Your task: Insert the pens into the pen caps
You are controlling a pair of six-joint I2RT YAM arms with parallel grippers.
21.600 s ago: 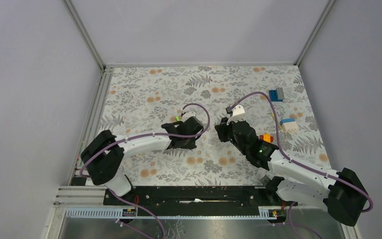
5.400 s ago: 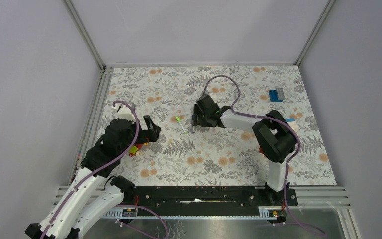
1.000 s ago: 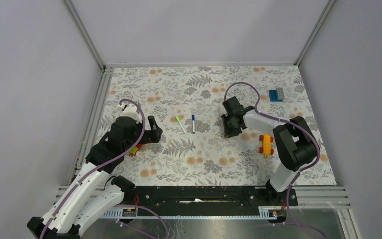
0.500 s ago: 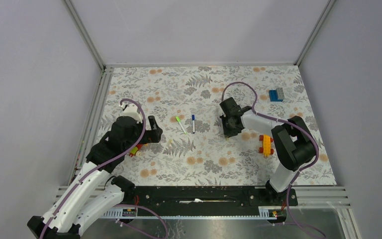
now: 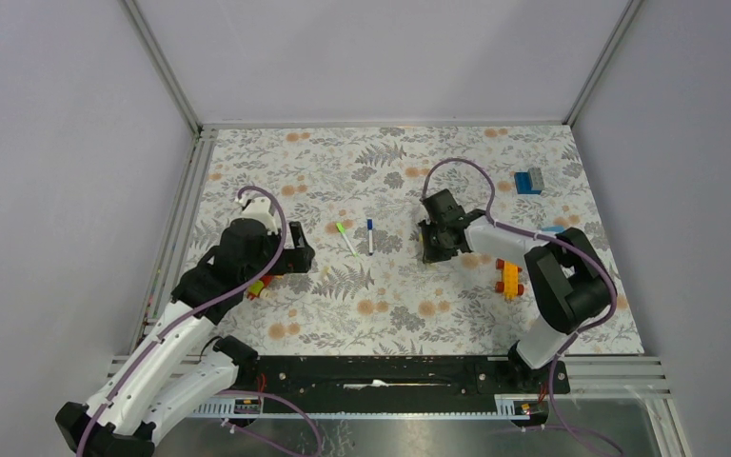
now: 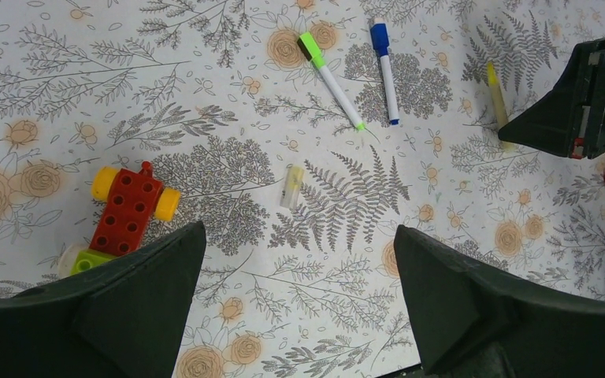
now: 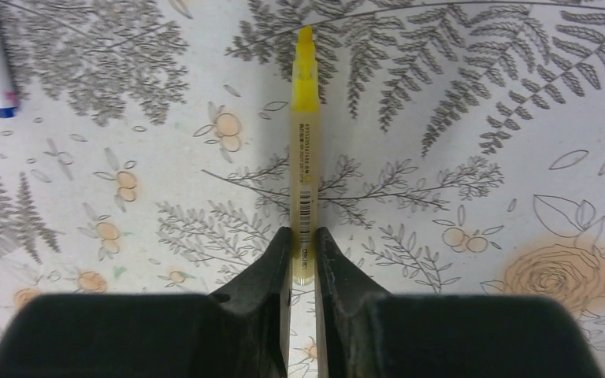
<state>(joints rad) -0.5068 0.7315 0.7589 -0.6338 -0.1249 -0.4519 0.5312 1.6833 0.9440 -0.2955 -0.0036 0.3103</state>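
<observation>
My right gripper [image 7: 303,236] is shut on the rear end of a yellow pen [image 7: 303,150], whose uncapped tip points away from me, low over the floral mat. In the top view the right gripper [image 5: 432,248] sits right of centre. Two white pens lie side by side on the mat, one wearing a green cap [image 6: 309,47], the other a blue cap [image 6: 379,38]. A small clear cap [image 6: 291,186] lies loose below them. My left gripper [image 6: 298,232] hangs wide open above the mat, near side of that clear cap, with nothing between its fingers.
A red, yellow and green toy brick [image 6: 126,213] lies just left of my left gripper. An orange-yellow brick [image 5: 508,276] lies by the right arm, and a blue brick [image 5: 529,181] at the far right. Frame rails edge the mat [image 5: 276,162].
The right gripper's jaws have narrowed onto the yellow pen and it has shifted slightly left. The left gripper has crept a little to the right, still open.
</observation>
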